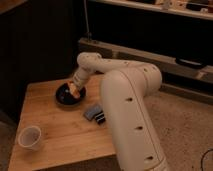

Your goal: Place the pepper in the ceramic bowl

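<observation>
Near the table's [60, 135] front left corner we see a translucent plastic cup [29, 137] standing upright. Toward the back edge sits the ceramic bowl [69, 94], glossy and black. Our gripper [74, 89] hangs directly over the bowl, with the pepper [73, 88] showing as a small orange patch at its tip, just above the bowl's inside; we cannot tell how far the gripper is open. Further right, near the table's middle, lies a dark flat packet [94, 113].

Your robot's white arm [125, 82] reaches away from you and bends left at the elbow, its gripper [74, 88] pointing down at the far end.
</observation>
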Motion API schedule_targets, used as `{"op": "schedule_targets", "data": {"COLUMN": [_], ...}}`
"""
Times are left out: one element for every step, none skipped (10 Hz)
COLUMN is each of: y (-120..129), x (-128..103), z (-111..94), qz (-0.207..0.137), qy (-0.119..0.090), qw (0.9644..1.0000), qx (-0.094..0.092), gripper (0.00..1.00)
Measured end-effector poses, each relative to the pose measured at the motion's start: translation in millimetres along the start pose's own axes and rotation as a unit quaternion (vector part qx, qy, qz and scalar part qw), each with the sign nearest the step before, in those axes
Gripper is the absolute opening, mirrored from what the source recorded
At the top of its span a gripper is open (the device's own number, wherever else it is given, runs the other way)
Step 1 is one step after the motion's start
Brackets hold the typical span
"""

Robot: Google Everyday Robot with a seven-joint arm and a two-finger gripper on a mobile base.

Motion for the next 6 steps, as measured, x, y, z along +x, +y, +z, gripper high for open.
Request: {"op": "schedule_targets", "data": {"y": [0.5,1.6,2.2,5.7,7.1,9.0], "x": [1.0,1.2,2.4,4.1,3.9,3.0], "z": [-1.2,-4.5,-7.0,-10.1,-10.6,-9.3], "qz": [-0.001,-0.004,-0.007,-0.013,-0.014,-0.016], "qy": [-0.003,-0.009,-0.012,-0.014,-0.015,-0.014], "qw": [1.0000,0.9999,0.9998,0.9996,0.9995,0.9995], "qx": [-0.004,-0.010,-0.016,-0.023,-0.024,-0.025], "gripper": [0.80,0.80,0.80,0.80,0.80,0.80]}}
